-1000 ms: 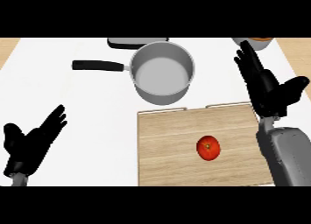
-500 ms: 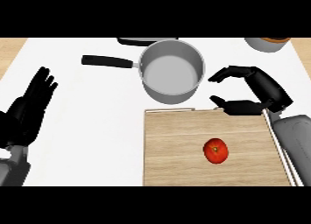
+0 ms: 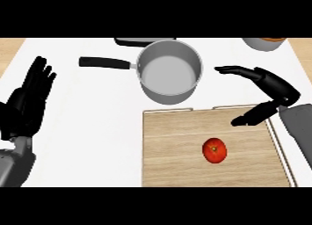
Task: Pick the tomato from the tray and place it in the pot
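A small round red tomato (image 3: 214,150) was seen lying on the light wooden tray (image 3: 174,169), near its middle, untouched and well apart from the grey metal pot (image 3: 169,70), which stood on the white counter (image 3: 87,132) just beyond the tray's far edge. The black right hand (image 3: 278,90) was held over the tray's far right corner, its fingers (image 3: 239,70) bent but spread wide from the thumb, nothing clasped. The black left hand (image 3: 28,105) was rested at the left, fingers straight and apart. The tomato was judged light, smooth, easily bruised and likely to roll; it would best be taken across its widest part
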Available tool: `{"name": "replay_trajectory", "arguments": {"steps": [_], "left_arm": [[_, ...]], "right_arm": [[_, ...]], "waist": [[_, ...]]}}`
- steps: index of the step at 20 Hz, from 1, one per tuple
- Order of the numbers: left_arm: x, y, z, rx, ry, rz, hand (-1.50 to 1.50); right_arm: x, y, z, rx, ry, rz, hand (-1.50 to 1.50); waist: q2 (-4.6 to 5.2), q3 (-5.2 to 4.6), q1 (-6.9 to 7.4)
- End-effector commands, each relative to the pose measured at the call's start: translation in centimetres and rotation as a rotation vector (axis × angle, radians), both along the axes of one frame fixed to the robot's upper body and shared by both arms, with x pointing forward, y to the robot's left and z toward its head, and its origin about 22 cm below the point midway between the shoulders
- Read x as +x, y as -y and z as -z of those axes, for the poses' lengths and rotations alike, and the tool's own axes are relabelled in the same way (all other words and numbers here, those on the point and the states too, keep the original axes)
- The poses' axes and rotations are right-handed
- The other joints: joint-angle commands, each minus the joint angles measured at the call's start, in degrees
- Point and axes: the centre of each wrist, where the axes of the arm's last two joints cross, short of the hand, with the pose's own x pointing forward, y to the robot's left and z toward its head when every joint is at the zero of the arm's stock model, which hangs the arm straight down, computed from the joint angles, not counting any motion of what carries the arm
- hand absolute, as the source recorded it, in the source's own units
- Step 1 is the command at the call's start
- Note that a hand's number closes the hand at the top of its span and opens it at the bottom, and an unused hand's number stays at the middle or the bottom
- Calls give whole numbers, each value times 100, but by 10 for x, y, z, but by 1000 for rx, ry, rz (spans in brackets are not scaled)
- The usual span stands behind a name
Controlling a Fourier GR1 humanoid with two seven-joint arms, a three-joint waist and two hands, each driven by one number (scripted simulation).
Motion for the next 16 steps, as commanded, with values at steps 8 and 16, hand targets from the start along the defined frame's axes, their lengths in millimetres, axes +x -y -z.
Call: {"name": "replay_trajectory", "arguments": {"steps": [8,16], "left_arm": [[-5,9,7,2,1,-32,0],[-9,-10,-2,-4,-13,-21,0]], "right_arm": [[-6,-50,-51,-616,-82,-267,-150],[-46,-112,-43,-917,-74,-338,-150]], "waist": [[-70,-17,-115],[-70,-13,-142]]}}
